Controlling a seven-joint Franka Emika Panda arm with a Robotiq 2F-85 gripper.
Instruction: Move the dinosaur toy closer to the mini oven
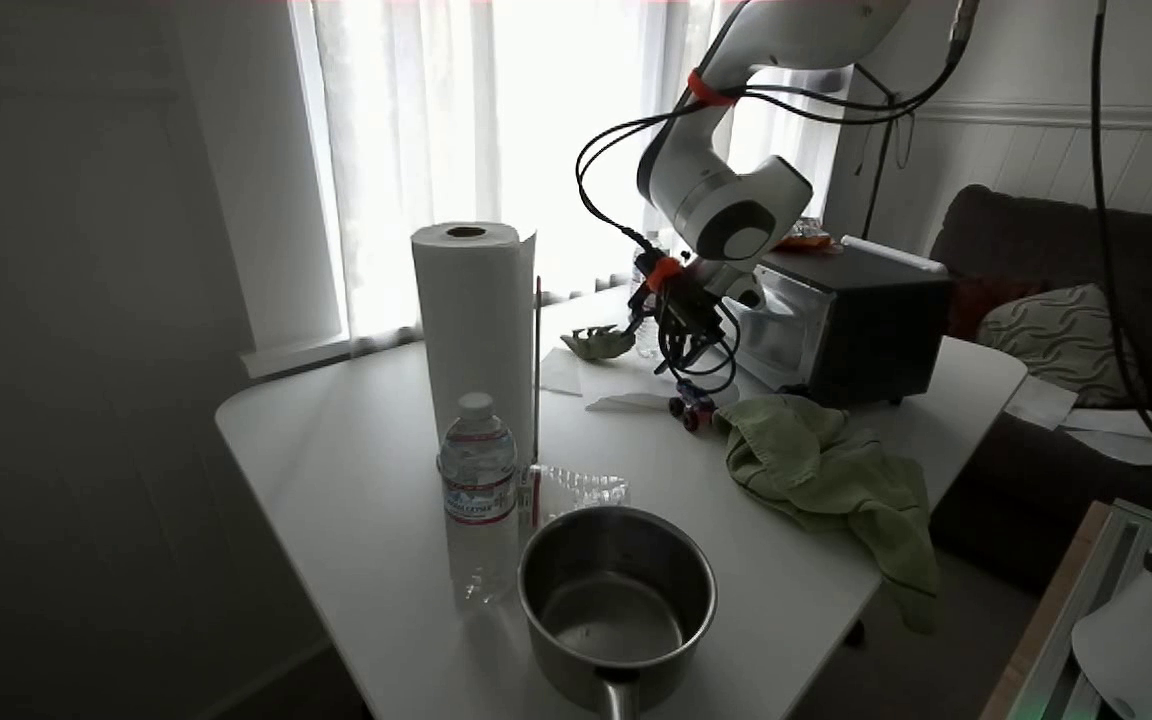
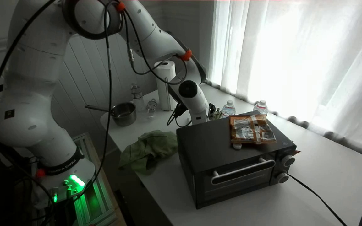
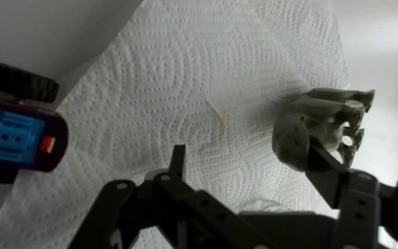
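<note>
The Robotiq gripper (image 3: 245, 152) is hanging with fingers wide apart, 1 overlapping the green dinosaur toy (image 3: 318, 121), contact unclear; the toy is resting at the edge of the paper towel (image 3: 192, 97). Lowering could be pinning it, because its body is lying mostly outside the gap. Both exterior views are showing the mini oven (image 2: 222, 153), which the wrist view is omitting

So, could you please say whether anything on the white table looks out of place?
Yes: a clear plastic bottle lies on its side near the steel saucepan, unlike the upright white-capped bottle beside it, and a crumpled green cloth hangs untidily, partly off the table.
</note>
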